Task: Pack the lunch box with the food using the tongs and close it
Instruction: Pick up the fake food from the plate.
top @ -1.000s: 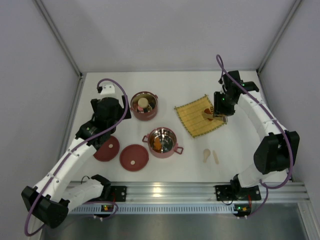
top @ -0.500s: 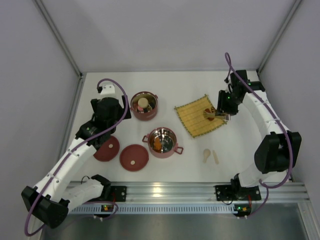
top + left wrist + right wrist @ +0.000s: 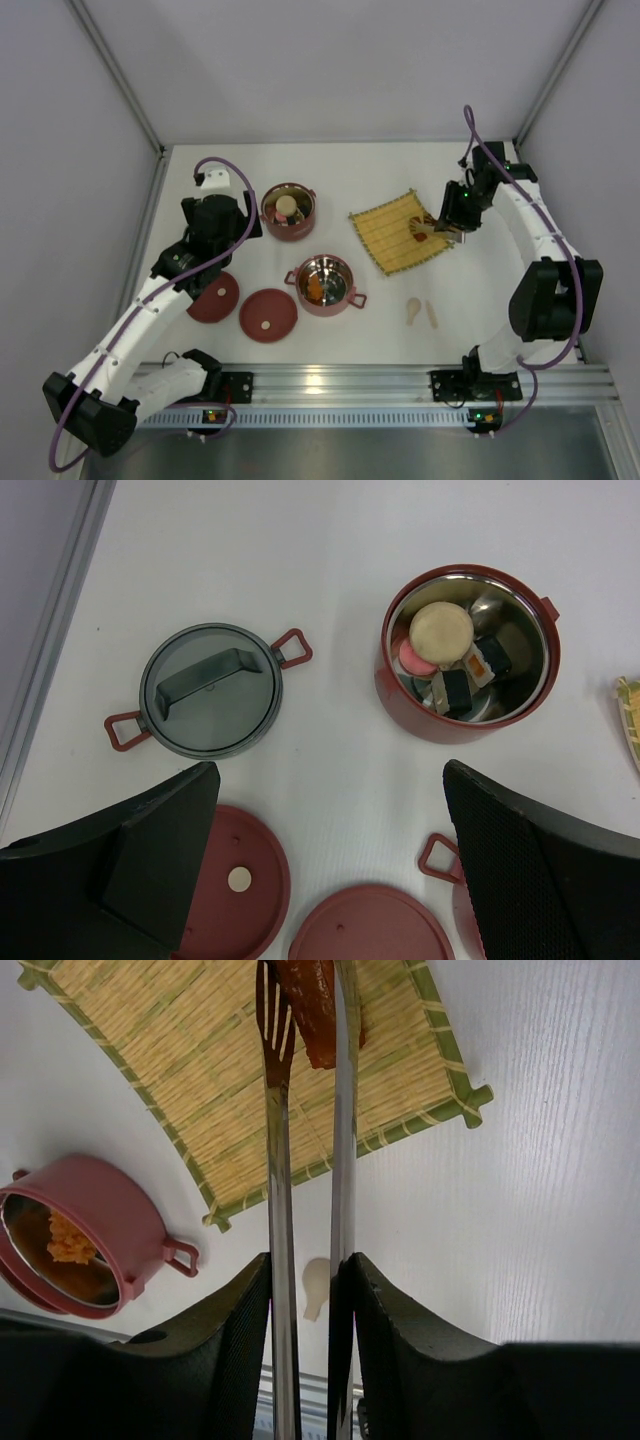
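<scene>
Squeezing the long, thin silver-grey metal tongs point(image 3: 343, 1140) is the step in hand. The right gripper point(image 3: 305, 1270) has its black fingers pressed partway closed on the outside of both blades, holding the tongs. The blades run out to a brown-red toy sausage point(image 3: 318, 1020) under their tips, with the square yellow woven mat point(image 3: 180, 1070) behind it. Whether the sausage is clear of the mat cannot be told.

To do this well, the squeeze should probably stay even, since a rounded piece between smooth blades could slide out endways. A straight lift before any sideways travel would keep the sausage from dragging on the weave. The likely goal is the nearer dark-red, steel-lined bowl point(image 3: 110, 1210), which sits beside the mat and holds an orange piece point(image 3: 70, 1245). Letting go low inside its rim should stop a bounce.

The left gripper point(image 3: 335, 850) hangs wide open and holds nothing. Beyond it stands the farther dark-red bowl point(image 3: 400, 695) with a cream round point(image 3: 442, 630), a pink piece and black-and-white rolls inside. Two flat dark-red lids point(image 3: 240, 880) lie on the table below it, and a grey handled lid point(image 3: 210, 688) sits to the side, so both tiers are open and apart.
</scene>
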